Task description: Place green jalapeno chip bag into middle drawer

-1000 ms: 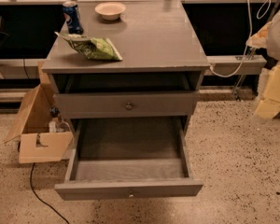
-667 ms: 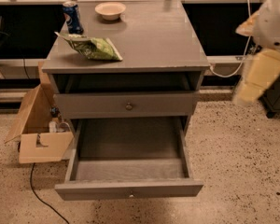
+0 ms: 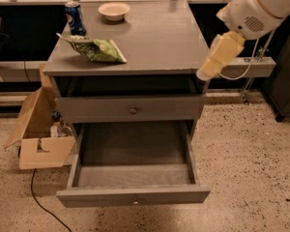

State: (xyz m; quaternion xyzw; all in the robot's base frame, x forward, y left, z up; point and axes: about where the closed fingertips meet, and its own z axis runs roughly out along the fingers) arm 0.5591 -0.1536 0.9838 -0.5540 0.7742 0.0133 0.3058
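Observation:
The green jalapeno chip bag point(image 3: 94, 49) lies flat on the left part of the grey cabinet top point(image 3: 154, 37), just in front of a blue soda can. The middle drawer point(image 3: 133, 195) is pulled far out below, and its grey inside holds nothing. My arm comes in from the upper right. Its pale yellow gripper point(image 3: 206, 72) hangs over the cabinet top's front right corner, far to the right of the bag and above the open drawer. It holds nothing that I can see.
A blue soda can point(image 3: 74, 18) and a white bowl point(image 3: 114, 10) stand at the back of the cabinet top. A shut drawer front with a brass knob point(image 3: 133, 110) sits above the open drawer. An open cardboard box point(image 3: 38, 134) and a black cable point(image 3: 41, 204) lie on the floor at the left.
My arm has swung in from the right edge towards the cabinet's front right corner. The bag, the can, the bowl and the drawer have not moved.

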